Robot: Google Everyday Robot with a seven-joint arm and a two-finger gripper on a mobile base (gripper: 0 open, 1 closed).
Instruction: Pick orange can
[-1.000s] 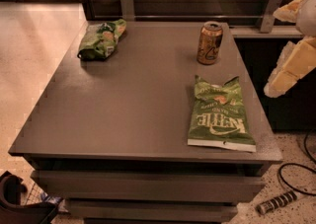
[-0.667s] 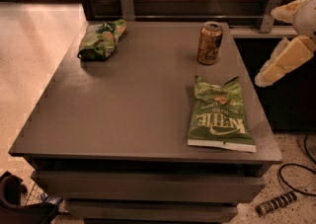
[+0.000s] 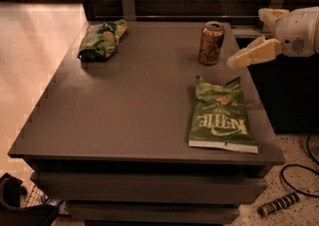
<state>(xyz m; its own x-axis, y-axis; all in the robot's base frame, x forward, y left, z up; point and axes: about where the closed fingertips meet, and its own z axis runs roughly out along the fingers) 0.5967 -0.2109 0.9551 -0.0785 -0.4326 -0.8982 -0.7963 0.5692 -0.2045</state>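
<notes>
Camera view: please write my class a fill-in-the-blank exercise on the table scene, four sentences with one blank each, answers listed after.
1. The can stands ___ on the table.
2. In the camera view the open gripper hangs to the ___ of the can, not touching it.
3. The bag nearest the can bears the brand word ___.
4. The other bag lies near the table's far ___ corner.

Missing words: upright; right; Kettle; left.

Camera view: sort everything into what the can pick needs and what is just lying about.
Job: orange can, upright, back right of the table; gripper, open, just right of it.
Lying about: Kettle bag, front right; crumpled green bag, back left.
</notes>
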